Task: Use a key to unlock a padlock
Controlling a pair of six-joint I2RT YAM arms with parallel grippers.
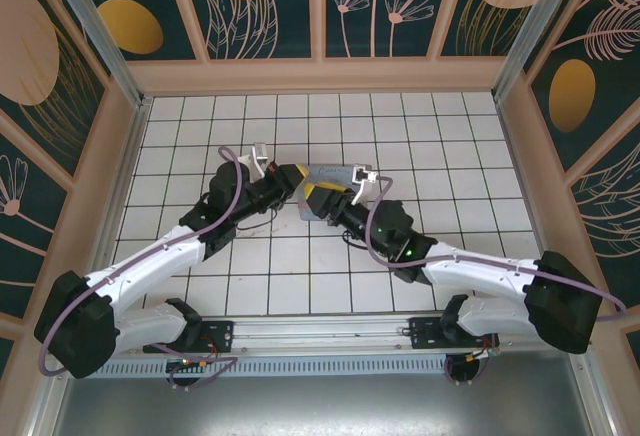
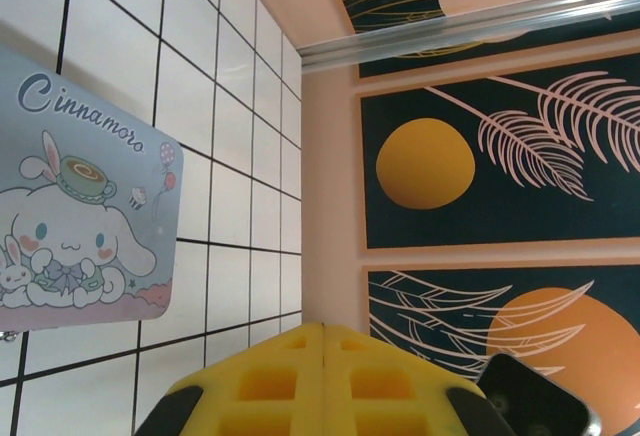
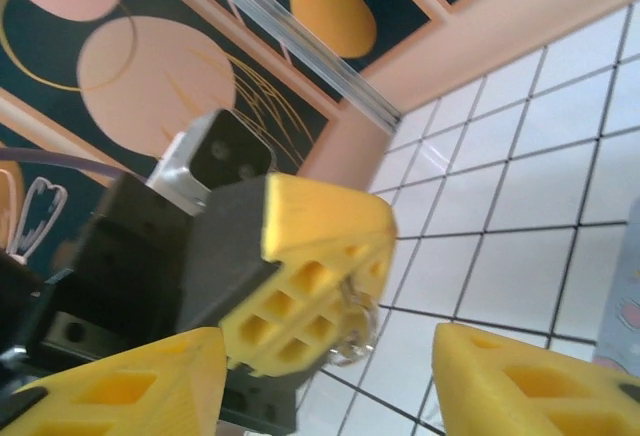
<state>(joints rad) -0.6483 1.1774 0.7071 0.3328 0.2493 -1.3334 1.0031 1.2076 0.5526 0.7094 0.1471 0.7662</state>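
My left gripper (image 1: 297, 188) is shut, and in its own wrist view its yellow fingers (image 2: 323, 328) meet with no gap. In the right wrist view a small shiny metal loop (image 3: 355, 334) sticks out from between those shut fingers (image 3: 330, 256). It looks like the ring end of the key, whose blade is hidden inside the grip. My right gripper (image 3: 330, 356) stands open right in front of the left one, with one finger on each side of it and nothing held. Both grippers meet at mid-table, and the right gripper (image 1: 322, 199) points at the left. The padlock is hidden.
A pale blue cartoon tin (image 2: 70, 206) lies flat on the white tiled floor just behind the two grippers (image 1: 335, 173). Patterned walls enclose the table on three sides, with the back wall (image 1: 320, 74) a few tiles beyond the tin.
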